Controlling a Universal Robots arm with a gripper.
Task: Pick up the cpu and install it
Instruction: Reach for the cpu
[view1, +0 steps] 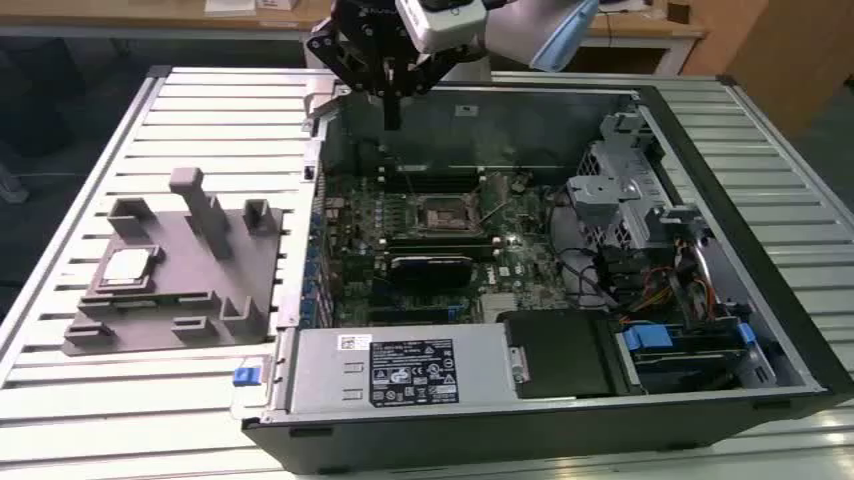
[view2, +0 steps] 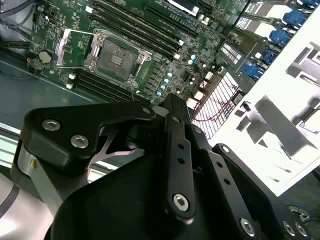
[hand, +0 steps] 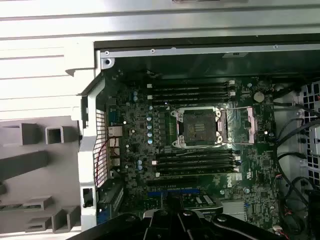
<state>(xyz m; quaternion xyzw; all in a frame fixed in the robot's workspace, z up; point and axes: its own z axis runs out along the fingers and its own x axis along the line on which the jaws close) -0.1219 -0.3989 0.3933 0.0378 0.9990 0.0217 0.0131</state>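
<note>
On the exterior view's left the grey fixture (view1: 174, 305) lies on the slatted table (view1: 200, 130). The cpu (view1: 127, 266) rests flat in a shallow seat on it, with upright blocks (view1: 200, 205) near it. The chip is thin and low, so I judge that a grab coming down off-centre would push it sideways, or pinch only an edge and let it slip. A careless approach could also knock those blocks.

Further right the gripper (view1: 390, 120) hangs above the far wall of the open computer case (view1: 534, 400), well apart from the cpu. Its fingers look drawn together to a narrow point with nothing between them. Like that it could only press on the chip, not take it.

The case's side wall (view1: 318, 250) stands between fixture and board, so a low carry risks clipping it and jarring the chip loose.

Inside, the socket (view1: 442, 210) sits between memory slots (view1: 430, 240). In the first wrist view its metal frame (hand: 248, 122) looks swung open beside it. A chip set down tilted, turned the wrong way or off to one side could bend the contacts or land on the frame.

On the exterior view's right, loose cables (view1: 654, 295) lie apart from the socket, a snag risk only for a wide swing
</note>
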